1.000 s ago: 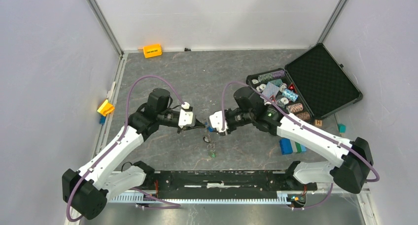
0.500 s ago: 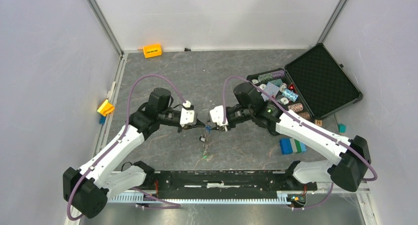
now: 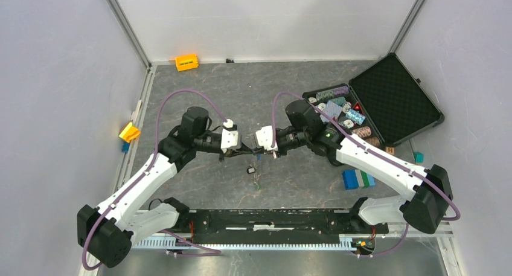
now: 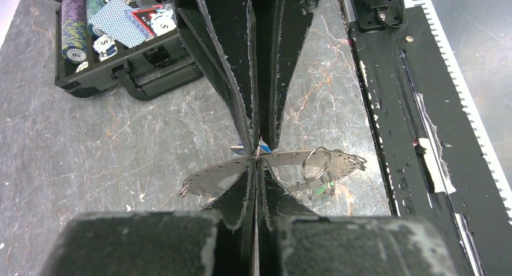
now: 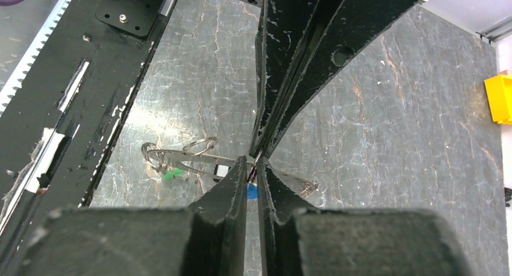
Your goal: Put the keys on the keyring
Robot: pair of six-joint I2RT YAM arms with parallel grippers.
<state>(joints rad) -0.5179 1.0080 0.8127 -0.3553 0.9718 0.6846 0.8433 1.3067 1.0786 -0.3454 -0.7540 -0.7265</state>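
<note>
The keyring point(image 4: 290, 160) is a thin silvery toothed ring, held edge-on above the grey floor between both grippers. My left gripper point(image 4: 258, 161) is shut on its rim. My right gripper point(image 5: 253, 165) meets it tip to tip and is closing at the ring's edge, with a blue tag below its fingertips. A small split ring point(image 4: 316, 164) and a green-tagged key point(image 5: 171, 174) hang from the ring. In the top view the left gripper point(image 3: 244, 150) and the right gripper point(image 3: 257, 150) touch mid-table, with keys point(image 3: 254, 174) dangling below them.
An open black case point(image 3: 395, 101) with striped chips and cards stands at the back right; it also shows in the left wrist view point(image 4: 130, 77). Blue and green blocks point(image 3: 357, 179) lie near the right arm. An orange block point(image 3: 186, 62) and a yellow block point(image 3: 129, 131) lie at the left. The black base rail point(image 3: 272, 218) runs along the near edge.
Both grippers have stayed nearly in place, and the right one has almost closed. The dangling keys hang about as high as before.
</note>
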